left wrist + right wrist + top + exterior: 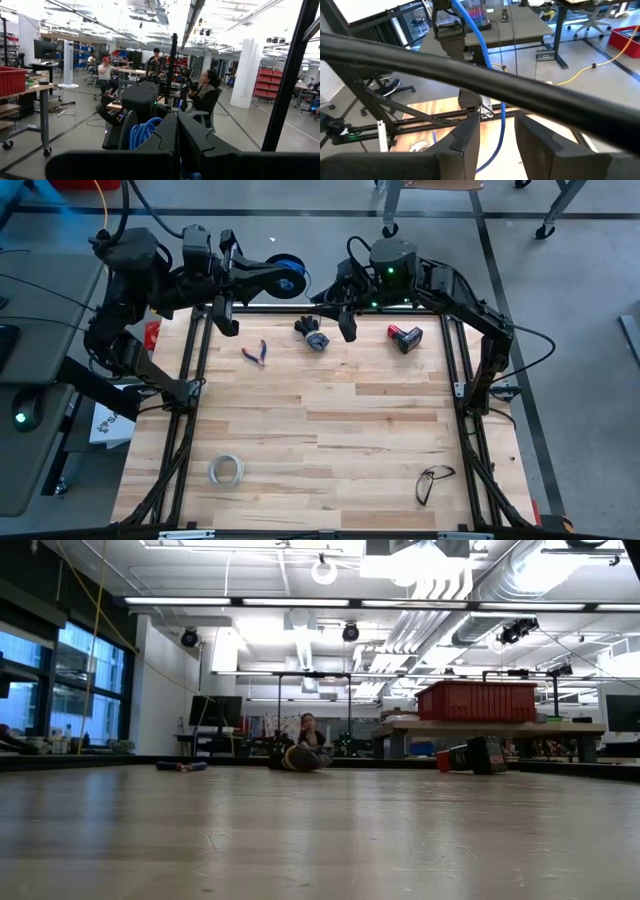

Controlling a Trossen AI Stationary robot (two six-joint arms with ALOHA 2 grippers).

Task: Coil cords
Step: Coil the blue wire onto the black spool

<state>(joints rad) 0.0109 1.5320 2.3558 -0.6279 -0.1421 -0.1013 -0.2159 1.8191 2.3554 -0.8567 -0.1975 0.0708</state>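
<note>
Wooden table [320, 430] sits under both arms: the blue spool [288, 280] hangs past its far edge, clenched in the left gripper [262, 275], and the right gripper [335, 310], fingers part open and empty, waits nearby.

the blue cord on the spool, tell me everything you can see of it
The thin blue cord is wound in loops on a small round dark spool, held just beyond the table's far edge by the shut left gripper. From the right wrist, a strand of it hangs down toward the wooden table.
</note>
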